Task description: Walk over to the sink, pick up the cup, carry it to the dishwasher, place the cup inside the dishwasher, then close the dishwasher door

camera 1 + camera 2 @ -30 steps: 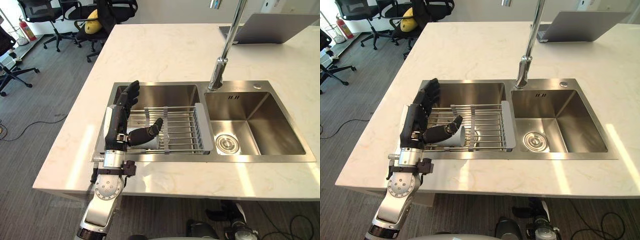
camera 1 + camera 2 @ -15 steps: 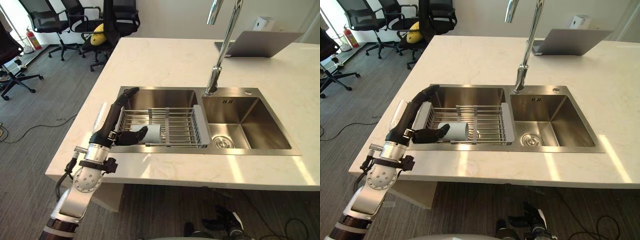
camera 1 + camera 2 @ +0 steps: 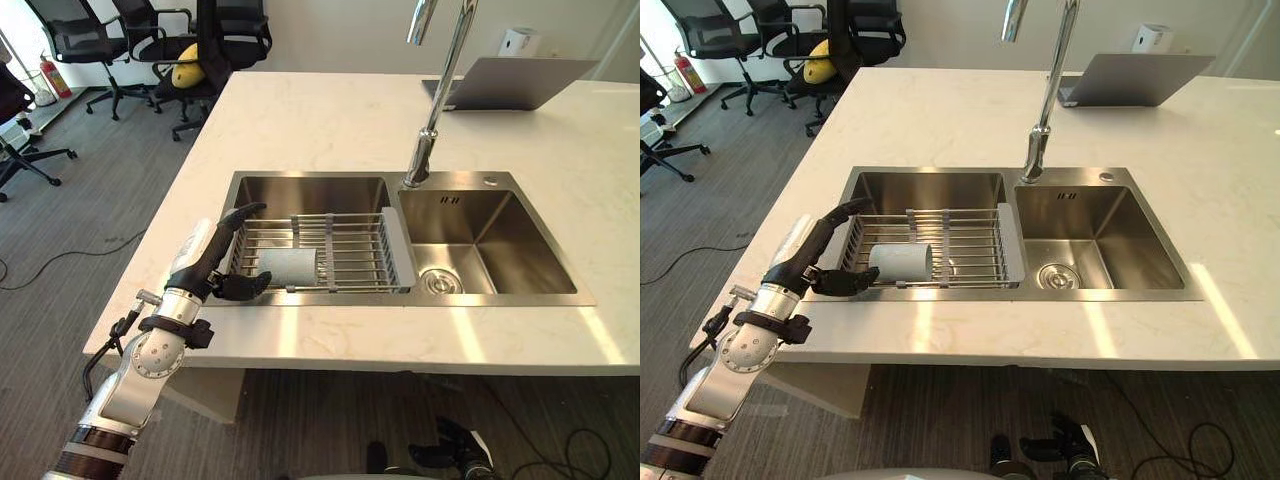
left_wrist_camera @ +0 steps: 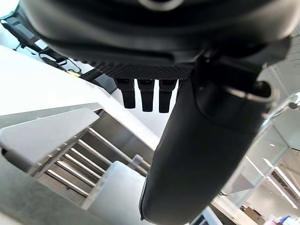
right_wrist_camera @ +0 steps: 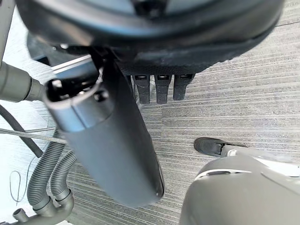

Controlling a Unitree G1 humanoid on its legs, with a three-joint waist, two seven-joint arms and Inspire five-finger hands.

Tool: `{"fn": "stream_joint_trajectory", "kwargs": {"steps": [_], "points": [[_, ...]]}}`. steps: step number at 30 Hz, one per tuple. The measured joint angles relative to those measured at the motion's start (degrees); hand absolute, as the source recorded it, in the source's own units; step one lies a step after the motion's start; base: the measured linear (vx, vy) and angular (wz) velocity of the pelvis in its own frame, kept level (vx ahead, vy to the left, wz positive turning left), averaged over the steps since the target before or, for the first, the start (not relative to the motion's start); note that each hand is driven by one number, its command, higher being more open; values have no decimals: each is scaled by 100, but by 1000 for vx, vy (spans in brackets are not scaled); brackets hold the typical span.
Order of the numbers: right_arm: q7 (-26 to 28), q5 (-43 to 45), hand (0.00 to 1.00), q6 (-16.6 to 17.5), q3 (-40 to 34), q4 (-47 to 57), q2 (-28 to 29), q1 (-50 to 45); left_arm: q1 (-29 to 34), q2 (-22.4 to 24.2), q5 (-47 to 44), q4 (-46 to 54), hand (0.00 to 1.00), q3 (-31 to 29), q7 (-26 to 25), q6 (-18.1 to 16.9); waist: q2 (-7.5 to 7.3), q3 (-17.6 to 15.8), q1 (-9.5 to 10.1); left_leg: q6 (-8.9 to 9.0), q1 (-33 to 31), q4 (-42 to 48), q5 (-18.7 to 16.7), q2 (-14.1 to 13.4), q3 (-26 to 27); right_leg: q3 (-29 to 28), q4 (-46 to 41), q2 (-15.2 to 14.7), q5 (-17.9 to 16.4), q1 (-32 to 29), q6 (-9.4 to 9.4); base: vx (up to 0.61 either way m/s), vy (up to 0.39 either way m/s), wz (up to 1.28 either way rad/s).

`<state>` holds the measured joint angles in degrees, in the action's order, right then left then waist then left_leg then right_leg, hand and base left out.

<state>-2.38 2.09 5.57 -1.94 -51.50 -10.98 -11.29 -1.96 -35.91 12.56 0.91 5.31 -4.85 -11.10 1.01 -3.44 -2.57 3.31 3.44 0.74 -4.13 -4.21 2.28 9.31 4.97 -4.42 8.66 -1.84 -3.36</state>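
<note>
A pale grey cup (image 3: 288,267) lies on its side on the wire drying rack (image 3: 350,250) that spans the left sink basin (image 3: 310,195). My left hand (image 3: 212,262) is at the rack's left end, open, with its fingers arched over the basin's rim. Its thumb (image 3: 245,287) points at the cup's near end, close to it; I cannot tell if they touch. The left wrist view has the cup (image 4: 117,192) just past the thumb (image 4: 197,154). My right hand (image 5: 150,28) hangs open over the carpeted floor.
A tall faucet (image 3: 432,120) rises between the two basins; the right basin (image 3: 490,245) has a drain. A laptop (image 3: 510,82) sits at the counter's far right. Office chairs (image 3: 150,30) stand on the carpet beyond the counter's left side.
The camera has shifted. My left hand has drawn back toward the sink's left rim; its thumb, earlier over the cup, now sits by the cup's end. The cup still lies on the rack.
</note>
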Motion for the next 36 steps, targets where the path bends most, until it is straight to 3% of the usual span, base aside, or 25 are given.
{"fn": "stream_joint_trajectory", "kwargs": {"steps": [8,19,36], "points": [[-1,-1,90,0,-1,0,48,113,-258,94,436,-158,90,93,-16,100,-17,-62,-7,-25,26,-24,10,64,-8,8,30,-55,4,24,-6,-16,0,0],[-7,-4,90,-15,-5,0,97,9,-772,61,670,-427,90,680,42,101,39,-156,-146,29,31,-112,1,-15,40,-58,29,19,-17,-42,2,-7,-17,-3],[10,-6,90,-38,-1,3,119,153,-1794,-500,943,-1023,90,1495,473,30,106,-301,-328,54,93,-159,-7,-67,153,-124,30,85,-37,-60,19,-3,-7,-3]]}}
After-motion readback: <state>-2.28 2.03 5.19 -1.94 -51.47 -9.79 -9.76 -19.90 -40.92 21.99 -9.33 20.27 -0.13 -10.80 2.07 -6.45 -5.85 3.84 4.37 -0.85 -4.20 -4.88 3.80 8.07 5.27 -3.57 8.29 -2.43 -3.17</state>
